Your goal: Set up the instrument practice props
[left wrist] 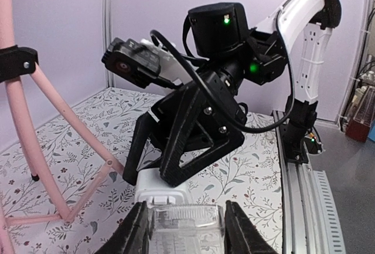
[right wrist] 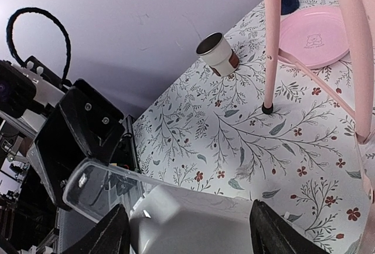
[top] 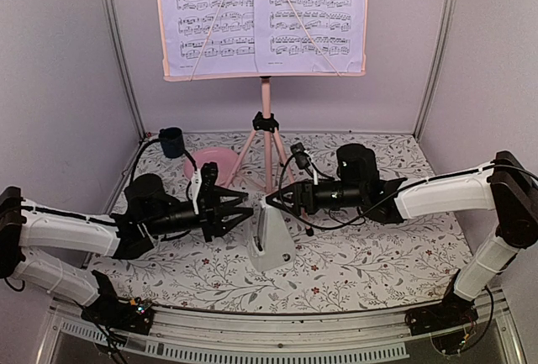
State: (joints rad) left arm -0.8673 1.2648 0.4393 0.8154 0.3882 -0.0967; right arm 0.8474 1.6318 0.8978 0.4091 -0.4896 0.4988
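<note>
The pink music stand [top: 266,120] stands at the back on its tripod, and sheet music pages [top: 261,11] rest on its desk. The white metronome [top: 273,250] sits mid-table between both arms. My left gripper [top: 246,213] reaches in from the left. In the left wrist view that gripper [left wrist: 186,224] is shut on the metronome's clear cover [left wrist: 187,216], with the white body [left wrist: 161,192] just beyond. My right gripper [top: 273,200] comes in from the right. Its fingers [right wrist: 114,233] bracket the white body [right wrist: 193,224], shut on it, with the cover [right wrist: 99,183] to the left.
A round pink plate [top: 214,162] lies by the tripod's left leg [right wrist: 269,43], and a dark blue cup [top: 171,141] stands behind it in the back left corner. A small white cup [right wrist: 217,53] stands near the wall. Lavender walls close three sides.
</note>
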